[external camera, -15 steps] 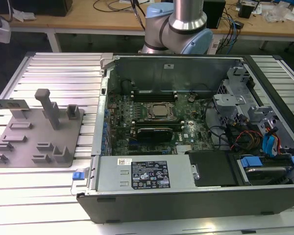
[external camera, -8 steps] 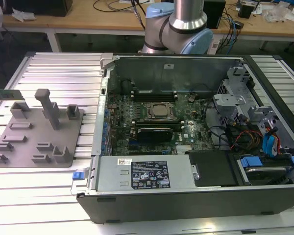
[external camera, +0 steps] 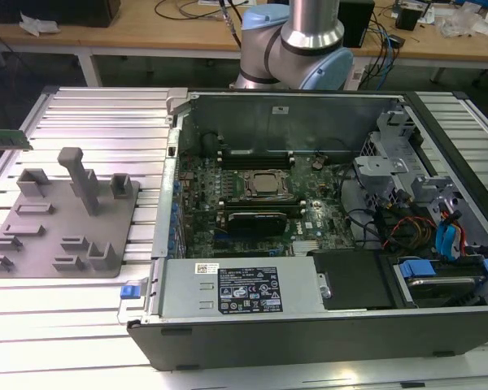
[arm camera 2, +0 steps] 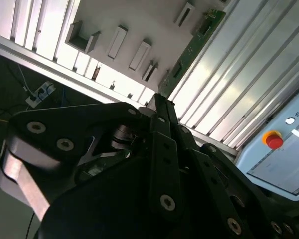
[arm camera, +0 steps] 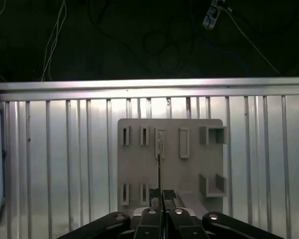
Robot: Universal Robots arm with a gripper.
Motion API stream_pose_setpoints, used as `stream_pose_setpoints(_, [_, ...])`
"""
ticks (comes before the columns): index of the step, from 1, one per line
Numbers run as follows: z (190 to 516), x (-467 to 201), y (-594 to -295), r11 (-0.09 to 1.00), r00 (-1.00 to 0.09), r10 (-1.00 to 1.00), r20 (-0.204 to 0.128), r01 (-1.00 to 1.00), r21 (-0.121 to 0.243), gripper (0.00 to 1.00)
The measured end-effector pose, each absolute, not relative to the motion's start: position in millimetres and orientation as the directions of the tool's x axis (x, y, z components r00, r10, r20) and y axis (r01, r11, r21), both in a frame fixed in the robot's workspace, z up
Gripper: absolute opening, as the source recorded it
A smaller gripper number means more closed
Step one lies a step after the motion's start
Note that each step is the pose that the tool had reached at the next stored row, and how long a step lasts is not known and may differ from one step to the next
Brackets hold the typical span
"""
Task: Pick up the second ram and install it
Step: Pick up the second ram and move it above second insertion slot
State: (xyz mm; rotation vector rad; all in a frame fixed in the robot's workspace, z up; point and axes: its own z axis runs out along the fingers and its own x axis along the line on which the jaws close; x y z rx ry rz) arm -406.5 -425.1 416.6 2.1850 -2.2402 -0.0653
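Outwardly, the exterior view has the second ram (external camera: 6,140) at its left edge, well apart from the open computer case (external camera: 309,317). The second wrist view shows the ram's flat green face, with the gripper (arm camera 2: 162,101) clamped on one end. The first wrist view shows it edge-on over the grey fixture plate (arm camera: 189,169).

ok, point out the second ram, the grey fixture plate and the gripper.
second ram (arm camera 2: 193,50), second wrist view, mid-length of the green board.
grey fixture plate (arm camera: 189,174), first wrist view, bare flat area.
gripper (arm camera: 162,195), first wrist view, between its fingertips.
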Motion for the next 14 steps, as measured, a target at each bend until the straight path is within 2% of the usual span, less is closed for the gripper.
stream_pose_setpoints(5, [424, -401, -425, 0.025, -0.025, -0.999, -0.021, -0.999, 0.038, 0.09])
stream_pose_setpoints(14, [424, -353, -425, 0.025, -0.025, -0.999, -0.021, -0.999, 0.038, 0.09])
